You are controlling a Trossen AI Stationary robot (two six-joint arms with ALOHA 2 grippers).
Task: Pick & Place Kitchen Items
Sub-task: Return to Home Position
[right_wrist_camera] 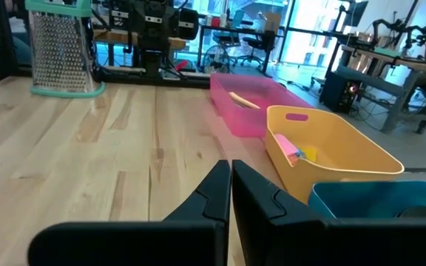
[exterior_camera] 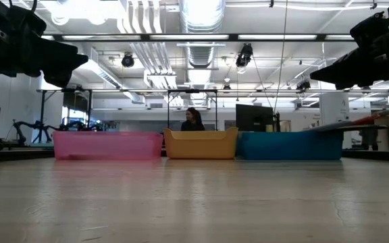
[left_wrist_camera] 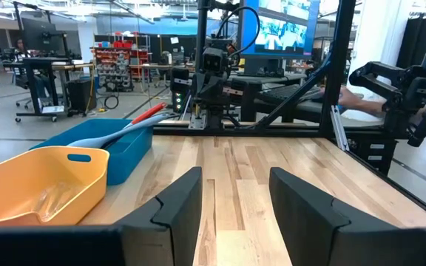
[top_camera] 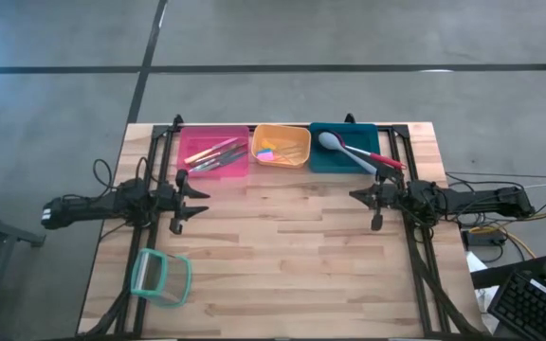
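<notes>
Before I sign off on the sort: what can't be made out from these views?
Low view: the walls of the pink bin, orange bin and teal bin hide most of what's inside.
High view: the small pieces in the orange bin are too tiny to identify; utensils in the pink bin overlap, so no count.
Low view: left gripper and right gripper are cut by the frame edges.

Table [top_camera: 292,256]: pink bin [top_camera: 197,137], orange bin [top_camera: 281,129], teal bin [top_camera: 325,163], grater [top_camera: 159,277].
</notes>
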